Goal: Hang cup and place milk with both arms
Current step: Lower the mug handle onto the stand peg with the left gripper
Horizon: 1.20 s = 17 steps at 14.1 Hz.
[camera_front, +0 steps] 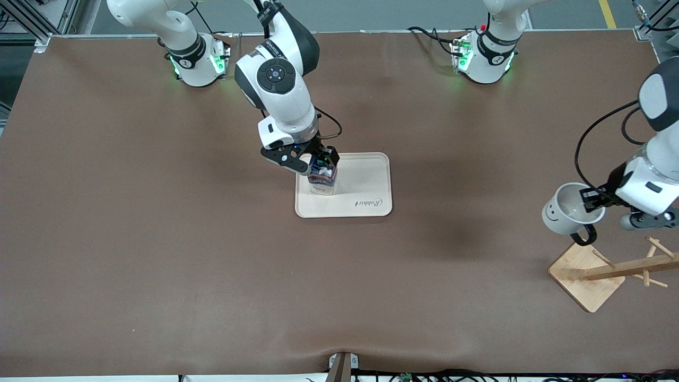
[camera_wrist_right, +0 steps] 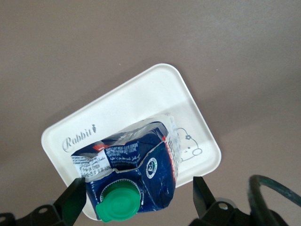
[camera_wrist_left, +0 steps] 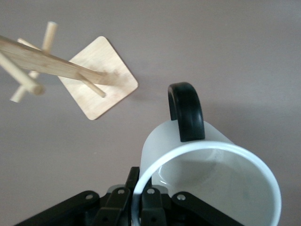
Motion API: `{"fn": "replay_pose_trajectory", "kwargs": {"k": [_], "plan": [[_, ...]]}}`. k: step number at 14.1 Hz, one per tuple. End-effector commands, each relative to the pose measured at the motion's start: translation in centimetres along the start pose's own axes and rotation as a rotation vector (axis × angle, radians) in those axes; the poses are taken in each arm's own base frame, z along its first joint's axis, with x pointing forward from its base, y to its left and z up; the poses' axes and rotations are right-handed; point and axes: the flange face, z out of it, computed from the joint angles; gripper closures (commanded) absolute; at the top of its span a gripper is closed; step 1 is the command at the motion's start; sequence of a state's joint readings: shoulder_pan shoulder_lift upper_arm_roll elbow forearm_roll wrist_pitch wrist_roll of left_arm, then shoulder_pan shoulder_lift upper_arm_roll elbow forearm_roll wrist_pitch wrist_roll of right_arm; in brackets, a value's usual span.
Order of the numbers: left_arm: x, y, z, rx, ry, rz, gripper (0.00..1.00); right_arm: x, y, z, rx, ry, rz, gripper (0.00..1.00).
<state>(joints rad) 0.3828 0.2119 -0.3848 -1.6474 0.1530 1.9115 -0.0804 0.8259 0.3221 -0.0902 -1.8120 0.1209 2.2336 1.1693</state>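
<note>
The milk [camera_front: 322, 179], a dark blue carton with a green cap [camera_wrist_right: 118, 201], stands on the cream tray [camera_front: 366, 185] at its edge toward the right arm's end. My right gripper [camera_front: 318, 162] is open around the carton's top; in the right wrist view [camera_wrist_right: 138, 190] one finger stands clear of the milk [camera_wrist_right: 136, 160]. My left gripper [camera_front: 591, 199] is shut on the rim of the white cup [camera_front: 570, 209] and holds it tilted in the air beside the wooden rack's base [camera_front: 586, 276]. The cup's black handle [camera_wrist_left: 186, 110] points toward the rack [camera_wrist_left: 51, 63].
The wooden rack [camera_front: 626, 268] with short pegs stands near the left arm's end of the brown table. The tray [camera_wrist_right: 141, 103] carries a "Rabbit" print.
</note>
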Motion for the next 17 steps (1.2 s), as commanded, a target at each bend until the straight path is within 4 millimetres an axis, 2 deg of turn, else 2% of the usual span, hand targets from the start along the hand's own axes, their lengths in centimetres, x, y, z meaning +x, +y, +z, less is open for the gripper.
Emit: {"fn": "replay_pose_trajectory", "kwargs": {"k": [1, 6, 7, 11, 13, 15, 17], "plan": [[0.4, -2.9, -1.0, 0.003, 0.006, 0.046, 1.0, 0.5, -0.7, -0.5, 0.003, 0.023, 0.023, 0.0], [1.0, -6.2, -1.1, -0.021, 0.018, 0.06, 1.0, -0.2, -0.7, 0.0, -0.034, 0.011, 0.012, 0.0], [1.4, -6.6, -1.1, -0.025, 0.024, 0.074, 1.0, -0.4, -0.8, 0.9, -0.045, 0.014, 0.004, 0.0], [1.6, -7.1, -0.4, -0.029, 0.017, 0.085, 1.0, -1.0, -1.3, 1.7, -0.056, 0.028, -0.019, 0.0], [2.3, -7.4, -0.7, -0.036, 0.031, 0.08, 1.0, -0.6, -1.5, 1.3, -0.048, 0.028, -0.015, 0.0], [2.4, -9.8, -0.6, -0.038, 0.036, 0.046, 1.0, -0.5, -1.4, 1.2, -0.053, 0.026, -0.016, 0.0], [2.4, -10.3, -0.6, -0.059, 0.04, 0.057, 1.0, -0.1, -1.5, 0.8, -0.048, 0.028, -0.017, 0.0]]}}
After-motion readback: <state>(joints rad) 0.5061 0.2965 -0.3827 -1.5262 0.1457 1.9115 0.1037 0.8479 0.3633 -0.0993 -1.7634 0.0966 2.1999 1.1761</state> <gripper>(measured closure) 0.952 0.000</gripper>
